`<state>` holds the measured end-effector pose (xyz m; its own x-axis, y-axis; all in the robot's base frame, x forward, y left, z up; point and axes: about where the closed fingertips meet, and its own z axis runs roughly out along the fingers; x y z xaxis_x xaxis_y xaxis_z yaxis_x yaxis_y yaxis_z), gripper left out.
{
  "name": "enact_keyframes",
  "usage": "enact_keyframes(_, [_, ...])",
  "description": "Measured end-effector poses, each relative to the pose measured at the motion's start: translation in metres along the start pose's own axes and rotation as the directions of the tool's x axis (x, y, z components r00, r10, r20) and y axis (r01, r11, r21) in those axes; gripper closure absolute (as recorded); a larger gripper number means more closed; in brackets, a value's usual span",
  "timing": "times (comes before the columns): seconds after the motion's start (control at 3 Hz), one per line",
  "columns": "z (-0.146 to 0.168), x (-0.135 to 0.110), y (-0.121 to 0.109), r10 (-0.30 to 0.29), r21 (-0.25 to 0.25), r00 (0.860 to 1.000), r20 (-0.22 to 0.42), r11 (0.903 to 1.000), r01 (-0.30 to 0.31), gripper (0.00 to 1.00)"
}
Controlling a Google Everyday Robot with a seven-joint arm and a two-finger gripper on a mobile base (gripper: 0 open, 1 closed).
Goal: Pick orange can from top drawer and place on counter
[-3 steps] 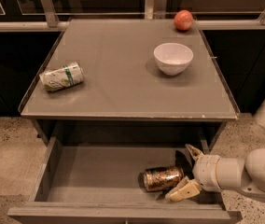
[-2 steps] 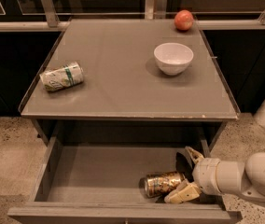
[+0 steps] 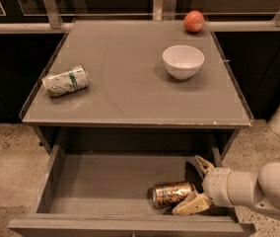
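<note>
Reaching into the top drawer (image 3: 105, 181) from the right, the end effector (image 3: 187, 184) sits low in the drawer's near-right corner w/ its fingers spread wide, one above-far of the orange can (image 3: 172, 194), the other near-side and just beside the can's right end. The can lies on its side on the drawer floor, close to the near wall, right end between the fingers. Nothing is clamped yet. Vs. a sec ago the can lies slightly nearer the front wall and more level, and the arm sits lower in the drawer. Prob. the near finger nudged it while settling in, so the approach is abt done and the can is now bracketed for a squeeze. Next step, as I read it: close on the can, lift clear of the drawer wall, carry it up to the tabletop (image 3: 130, 98). Risk: a round can on its side may roll left, away from the fingers. Up top a green-white can (image 3: 65, 81) lies left, a white bowl (image 3: 183, 60) right, a red fruit (image 3: 193, 21) far right.
</note>
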<state>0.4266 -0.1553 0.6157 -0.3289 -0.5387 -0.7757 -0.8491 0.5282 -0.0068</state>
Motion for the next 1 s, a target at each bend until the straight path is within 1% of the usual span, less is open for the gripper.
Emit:
enact_keyframes(0.33, [0.0000,0.0000,0.0000,0.000,0.000,1.000,0.000,1.0000,0.000,0.19])
enact_keyframes(1.0, [0.0000,0.0000,0.0000,0.000,0.000,1.000,0.000,1.0000,0.000,0.66])
